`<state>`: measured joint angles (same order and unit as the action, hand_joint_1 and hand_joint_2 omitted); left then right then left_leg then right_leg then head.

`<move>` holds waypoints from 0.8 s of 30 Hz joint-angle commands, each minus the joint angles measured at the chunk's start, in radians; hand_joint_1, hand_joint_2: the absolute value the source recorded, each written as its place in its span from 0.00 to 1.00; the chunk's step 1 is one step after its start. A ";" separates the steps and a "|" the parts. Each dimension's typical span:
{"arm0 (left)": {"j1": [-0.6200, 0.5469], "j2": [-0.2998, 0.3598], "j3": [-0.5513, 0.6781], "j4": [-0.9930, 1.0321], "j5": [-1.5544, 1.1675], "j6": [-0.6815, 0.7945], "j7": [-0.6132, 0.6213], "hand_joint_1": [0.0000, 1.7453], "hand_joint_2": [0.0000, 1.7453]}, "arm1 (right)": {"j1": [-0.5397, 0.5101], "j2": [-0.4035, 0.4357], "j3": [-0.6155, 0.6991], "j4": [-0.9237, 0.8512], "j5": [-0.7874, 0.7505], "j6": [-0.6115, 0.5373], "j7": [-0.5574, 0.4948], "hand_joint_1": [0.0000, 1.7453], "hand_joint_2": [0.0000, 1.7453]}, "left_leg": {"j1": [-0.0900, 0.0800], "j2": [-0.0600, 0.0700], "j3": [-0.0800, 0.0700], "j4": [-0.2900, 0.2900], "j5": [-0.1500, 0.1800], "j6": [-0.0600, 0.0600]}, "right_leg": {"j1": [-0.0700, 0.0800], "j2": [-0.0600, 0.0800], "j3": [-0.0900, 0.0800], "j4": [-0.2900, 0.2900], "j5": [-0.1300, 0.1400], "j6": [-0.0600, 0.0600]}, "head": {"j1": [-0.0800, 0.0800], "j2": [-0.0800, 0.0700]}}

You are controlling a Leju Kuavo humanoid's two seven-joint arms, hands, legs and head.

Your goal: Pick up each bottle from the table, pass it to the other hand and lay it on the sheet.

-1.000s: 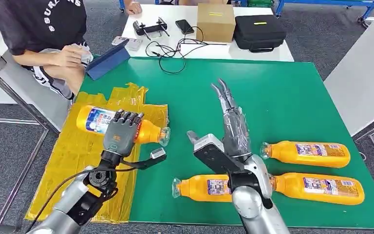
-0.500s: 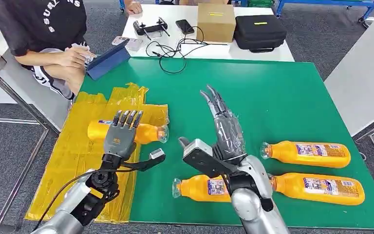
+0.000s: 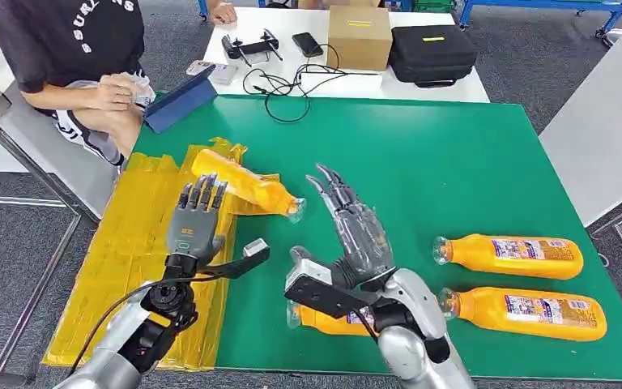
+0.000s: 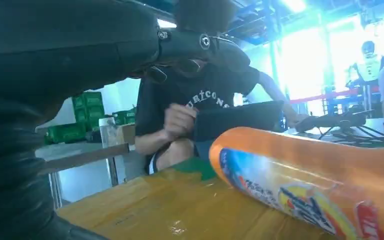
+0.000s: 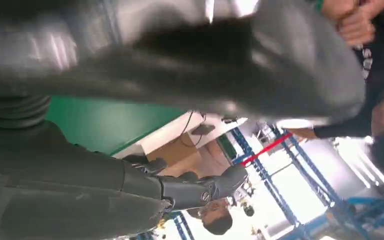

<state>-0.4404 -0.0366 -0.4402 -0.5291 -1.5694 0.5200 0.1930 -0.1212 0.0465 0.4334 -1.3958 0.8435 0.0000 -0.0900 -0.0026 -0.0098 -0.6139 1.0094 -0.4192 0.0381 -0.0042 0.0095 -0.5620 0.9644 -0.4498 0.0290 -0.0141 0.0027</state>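
Item one, left hand: its fingers are spread and straight, holding nothing, hovering over the yellow sheet.

Item two, delivered bottle: lies on the sheet just beyond those fingertips, long axis slanting, cap end reaching over the sheet's edge toward the green bench. I judge this one placed (it looks free of the hand, though the left wrist view shows it close by).

Item three, right hand: fingers wide and empty, palm raised over the bench.

Item four, next bottle: lies directly under my right wrist, long axis across the bench, cap toward the sheet. The right hand is much the nearer, so I would drop it back and down.

Items five and six: upper bottle and lower bottle, side by side, further right.
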 commanded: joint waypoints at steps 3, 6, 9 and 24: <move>0.038 -0.068 0.308 -0.089 0.091 0.033 -0.204 0.00 0.00 | 0.042 -0.181 0.123 -0.020 0.018 0.117 -0.057 0.00 0.00 | 0.000 -0.001 0.006 -0.002 -0.002 -0.002 | 0.000 -0.003 0.007 -0.003 -0.002 0.000 | 0.000 0.000; 0.083 -0.070 0.368 -0.177 0.178 0.042 -0.265 0.00 1.00 | 0.078 -0.264 0.097 -0.091 0.035 0.140 -0.076 0.00 0.00 | 0.000 -0.001 0.005 -0.001 -0.002 -0.001 | 0.000 -0.002 0.006 -0.002 -0.002 0.000 | 0.000 0.000; 0.138 -0.085 0.434 -0.300 0.328 0.042 -0.347 0.00 1.00 | 0.129 -0.311 0.031 -0.145 0.077 0.180 -0.064 0.00 0.00 | 0.000 -0.001 0.006 -0.001 -0.003 -0.001 | 0.000 -0.003 0.008 -0.002 -0.003 0.000 | 0.000 0.000; 0.207 -0.102 0.475 -0.528 0.638 -0.031 -0.477 0.00 1.00 | 0.186 -0.385 -0.033 -0.106 0.173 0.224 0.030 0.00 0.00 | 0.000 0.001 0.005 -0.001 -0.003 -0.002 | 0.000 -0.001 0.006 -0.002 -0.002 -0.001 | 0.000 0.000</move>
<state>-0.2280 -0.1232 0.0007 -1.0208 -0.9709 0.5100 -0.2724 0.0613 -0.3193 0.4185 -1.5042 1.0010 0.2125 -0.1103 -0.0031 -0.0101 -0.6141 1.0094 -0.4198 0.0384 -0.0043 0.0091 -0.5618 0.9638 -0.4499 0.0291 -0.0145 0.0030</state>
